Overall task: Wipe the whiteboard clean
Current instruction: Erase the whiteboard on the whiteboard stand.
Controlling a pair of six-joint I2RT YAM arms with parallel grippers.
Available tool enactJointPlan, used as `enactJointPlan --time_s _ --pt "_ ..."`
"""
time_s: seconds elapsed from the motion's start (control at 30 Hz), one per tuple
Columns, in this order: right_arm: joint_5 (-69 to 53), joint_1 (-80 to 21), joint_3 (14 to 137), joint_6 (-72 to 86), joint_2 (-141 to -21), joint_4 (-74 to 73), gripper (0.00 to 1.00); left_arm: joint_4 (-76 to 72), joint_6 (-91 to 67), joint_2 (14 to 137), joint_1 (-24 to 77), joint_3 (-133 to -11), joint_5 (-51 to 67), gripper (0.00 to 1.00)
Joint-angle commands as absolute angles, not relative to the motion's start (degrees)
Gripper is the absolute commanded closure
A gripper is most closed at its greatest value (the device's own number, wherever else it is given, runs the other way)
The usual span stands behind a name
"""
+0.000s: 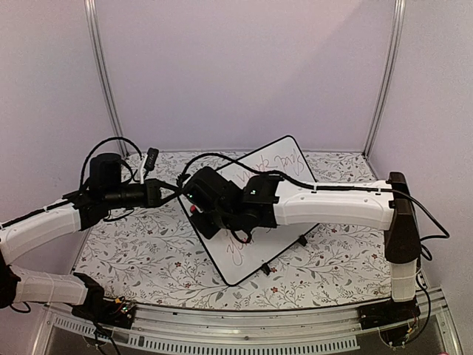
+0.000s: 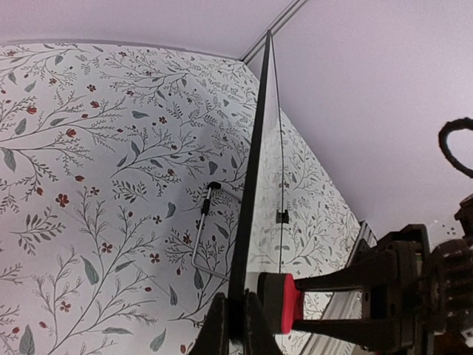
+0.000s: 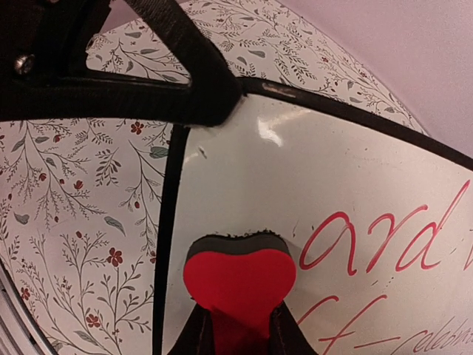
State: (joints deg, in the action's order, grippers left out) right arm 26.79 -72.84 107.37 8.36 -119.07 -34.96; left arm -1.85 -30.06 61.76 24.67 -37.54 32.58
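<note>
Right gripper (image 3: 240, 329) first: its two fingers are pinched on a small red heart-shaped eraser block with a dark felt face (image 3: 240, 277), and that felt looks to be up against the glossy surface near a corner; the left gripper (image 2: 235, 325) is clamped on the thin black rim right beside it, steadying the glossy white rounded-corner whiteboard (image 1: 275, 161). The board sits mid-table, turned on a diagonal, on the floral-print table cover (image 1: 148, 251); from the left wrist view you can see a thin wire leg (image 2: 203, 237) behind it, so I'd guess it's propped, not lying flat.

The loopy red handwriting (image 3: 369, 240) starts just beside the eraser and looks untouched, so I'd call this the very start of the wiping.

My two cents on doing it well: keep the felt flat and pressed on; sweep along the lines of text in overlapping passes; don't let go of the rim, since a propped board will probably skate or tip under sideways push; watch that the arms don't tangle, they're very close.
</note>
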Motion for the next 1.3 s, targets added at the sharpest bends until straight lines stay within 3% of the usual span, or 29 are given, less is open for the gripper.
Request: enactJointPlan --time_s 0.0,0.37,1.03,1.27 --pt "27.85 -73.05 101.83 10.74 -119.16 -37.79 0.97 -3.51 -28.45 61.75 25.15 -37.47 36.20 1.00" --pt "28.13 -73.08 96.74 14.06 -115.62 -36.85 0.97 -3.60 -28.56 61.59 25.14 -37.35 36.38 1.00" --pt "28.50 -69.06 114.53 9.21 -123.12 -36.63 0.95 -3.61 -28.34 61.42 25.30 -37.35 36.56 1.00" --pt "29.05 -68.56 113.92 9.27 -123.76 -37.82 0.95 -3.60 -28.28 61.28 25.31 -37.38 36.56 1.00"
